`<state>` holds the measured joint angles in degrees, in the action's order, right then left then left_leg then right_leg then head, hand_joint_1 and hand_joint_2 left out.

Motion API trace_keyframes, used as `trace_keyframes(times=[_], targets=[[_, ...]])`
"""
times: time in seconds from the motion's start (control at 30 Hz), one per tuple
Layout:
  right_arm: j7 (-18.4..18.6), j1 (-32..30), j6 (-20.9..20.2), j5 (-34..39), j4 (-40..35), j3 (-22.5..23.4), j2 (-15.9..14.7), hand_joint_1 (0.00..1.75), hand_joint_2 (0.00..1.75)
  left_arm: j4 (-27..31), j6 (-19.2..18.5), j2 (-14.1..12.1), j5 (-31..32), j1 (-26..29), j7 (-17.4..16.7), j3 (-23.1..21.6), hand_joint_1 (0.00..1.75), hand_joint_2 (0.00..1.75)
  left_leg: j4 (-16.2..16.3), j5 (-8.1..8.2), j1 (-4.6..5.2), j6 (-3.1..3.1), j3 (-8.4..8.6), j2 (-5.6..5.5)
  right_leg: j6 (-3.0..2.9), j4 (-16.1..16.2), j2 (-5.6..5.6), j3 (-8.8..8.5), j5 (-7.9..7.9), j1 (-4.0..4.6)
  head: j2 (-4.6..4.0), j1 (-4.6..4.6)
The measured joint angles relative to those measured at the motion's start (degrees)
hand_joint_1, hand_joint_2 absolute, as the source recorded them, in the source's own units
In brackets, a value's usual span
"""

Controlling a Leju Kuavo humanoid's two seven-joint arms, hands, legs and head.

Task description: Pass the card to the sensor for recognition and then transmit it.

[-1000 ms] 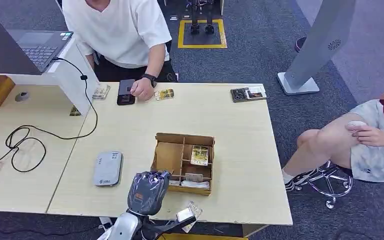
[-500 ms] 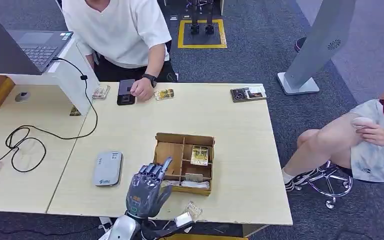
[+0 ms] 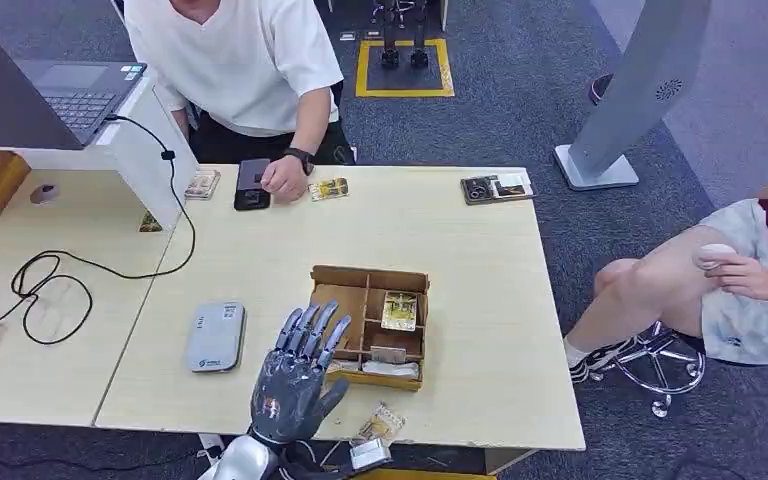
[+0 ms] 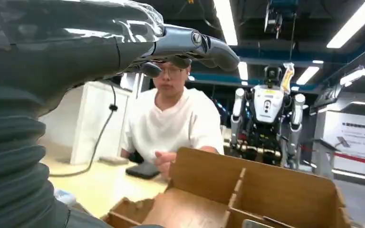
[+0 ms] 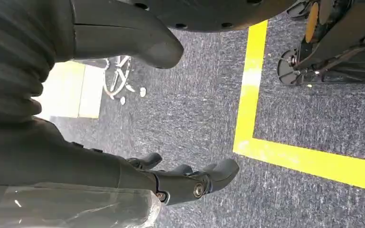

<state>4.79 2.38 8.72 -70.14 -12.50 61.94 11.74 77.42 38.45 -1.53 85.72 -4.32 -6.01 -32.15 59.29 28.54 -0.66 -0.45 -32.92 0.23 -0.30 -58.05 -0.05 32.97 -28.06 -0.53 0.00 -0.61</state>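
Left robot hand (image 3: 295, 375) now spread, empty

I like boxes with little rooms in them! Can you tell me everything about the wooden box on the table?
The wooden box looks like thin brown board, open on top, split by dividers into small compartments. It sits flat on the pale table. One compartment holds a picture card; more cards lie along its near side. The left hand hovers by its near-left corner, fingers spread.

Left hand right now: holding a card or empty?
Empty. The left hand hovers with fingers spread by the wooden divided box, nothing in it.
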Motion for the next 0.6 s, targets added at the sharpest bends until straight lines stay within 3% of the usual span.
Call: trace_keyframes(times=[0.23,0.43,0.6], targets=[[0.00,0.01,-0.02,-0.42,0.02,0.00,-0.02,0.00,1.75,-0.61,0.00,-0.79,3.07,-0.32,-5.16,0.48,0.00,1.75,0.00,0.00,0.00,0.00,0.01,0.00,0.00,0.00,0.00,0.00,0.00,0.00,0.00,0.02],[0.00,0.09,-0.02,-0.55,0.04,0.00,-0.13,0.00,1.75,-4.02,-0.11,-2.97,3.11,-3.04,-12.50,-1.04,0.00,1.75,0.00,-0.01,0.00,-0.01,0.02,0.00,0.00,0.00,0.00,0.00,0.00,0.00,0.00,0.00],[0.00,0.19,-0.07,-0.55,0.07,0.00,-0.17,0.00,1.75,-6.45,-0.20,-3.72,3.11,-4.29,-13.69,-3.04,0.00,1.75,0.00,-0.01,0.00,-0.01,0.02,0.01,0.00,0.00,0.01,-0.01,0.00,0.00,0.00,0.02]])
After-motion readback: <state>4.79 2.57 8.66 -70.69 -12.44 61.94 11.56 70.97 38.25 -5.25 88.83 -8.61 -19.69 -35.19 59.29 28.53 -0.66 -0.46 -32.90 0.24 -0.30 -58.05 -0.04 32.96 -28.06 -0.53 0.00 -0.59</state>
